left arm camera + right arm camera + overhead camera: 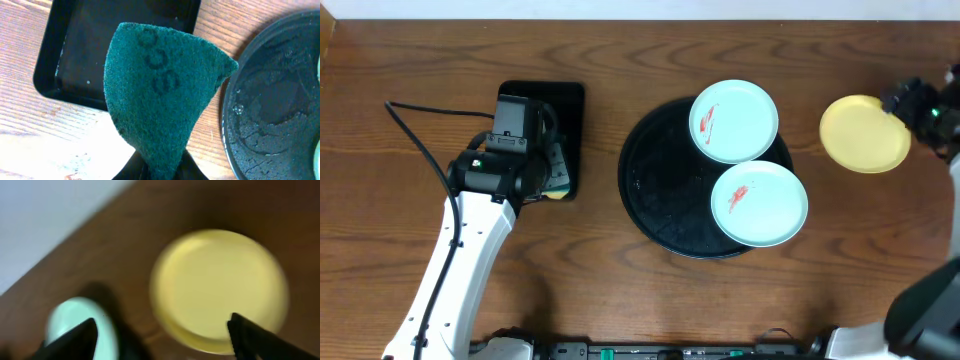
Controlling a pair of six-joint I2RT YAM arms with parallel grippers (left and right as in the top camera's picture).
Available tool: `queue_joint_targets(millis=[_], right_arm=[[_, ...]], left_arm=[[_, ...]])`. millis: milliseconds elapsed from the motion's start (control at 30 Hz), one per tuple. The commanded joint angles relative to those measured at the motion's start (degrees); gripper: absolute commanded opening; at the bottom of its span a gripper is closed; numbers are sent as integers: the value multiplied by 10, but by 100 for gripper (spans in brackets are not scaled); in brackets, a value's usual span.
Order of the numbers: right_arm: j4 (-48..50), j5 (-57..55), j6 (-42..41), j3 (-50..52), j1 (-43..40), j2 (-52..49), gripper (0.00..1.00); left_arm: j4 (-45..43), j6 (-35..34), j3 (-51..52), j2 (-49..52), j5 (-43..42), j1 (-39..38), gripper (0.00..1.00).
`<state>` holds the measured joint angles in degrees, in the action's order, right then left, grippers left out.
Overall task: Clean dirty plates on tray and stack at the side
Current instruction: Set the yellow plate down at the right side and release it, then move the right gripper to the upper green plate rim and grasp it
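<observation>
Now left hand [159, 169] pinches green scourer [160, 90]; right hand [167, 336] gapes near yellow plate [220, 285].

My left arm [460, 250] rises from the near edge, and my left gripper [162, 169] is pinched tight on a green scouring pad [160, 95]. My right gripper [162, 337] hangs at the far right. Its fingers look spread wide, though that view is blurred.
</observation>
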<state>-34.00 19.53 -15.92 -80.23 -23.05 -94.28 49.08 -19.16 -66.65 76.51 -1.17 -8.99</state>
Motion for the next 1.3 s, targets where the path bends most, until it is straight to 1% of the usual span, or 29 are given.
queue_joint_targets(millis=[0, 67, 233, 267, 300, 333, 367, 400, 433, 567, 733, 800, 900, 967, 1200, 1267], right_arm=[[2, 21, 59, -7, 66, 5, 95], [1, -39, 59, -6, 112, -9, 99], [9, -122, 57, -6, 204, -70, 99], [11, -143, 57, -6, 217, -83, 97], [12, -167, 52, -6, 229, -96, 90], [13, -192, 37, -6, 240, -110, 81], [15, -205, 25, -6, 247, -120, 70], [15, -211, 17, -6, 254, -131, 62], [17, -212, 15, -6, 258, -139, 61], [21, -212, 13, -6, 270, -170, 61], [16, -210, 7, -6, 275, -204, 57], [16, -206, 7, -6, 275, -212, 51], [19, -190, 7, -6, 275, -216, 38], [22, -180, 7, -6, 276, -216, 31], [13, -175, 7, -6, 278, -216, 21], [10, -175, 7, -6, 278, -217, 22]], left_arm=[[-3, -17, 2, 3, 0, 3, 9], [-3, -17, 2, 3, 1, 3, 9], [-3, -17, 6, 3, 1, 3, 9], [-3, -17, 7, 3, 0, 3, 9], [-3, -17, 9, 3, 0, 3, 9], [-3, -17, 11, 3, 0, 3, 9], [-3, -17, 14, 3, 0, 3, 9], [-3, -17, 16, 3, 1, 3, 9], [-3, -17, 19, 4, 1, 3, 9], [-3, -17, 26, 5, 1, 3, 9], [-7, -17, 26, 6, 1, 3, 9], [-8, -19, 26, 6, 1, 3, 9], [-8, -19, 26, 6, 1, 3, 9], [-10, -19, 26, 6, 1, 3, 9], [-17, -26, 26, 6, 1, 3, 9], [-18, -26, 26, 6, 1, 3, 9]])
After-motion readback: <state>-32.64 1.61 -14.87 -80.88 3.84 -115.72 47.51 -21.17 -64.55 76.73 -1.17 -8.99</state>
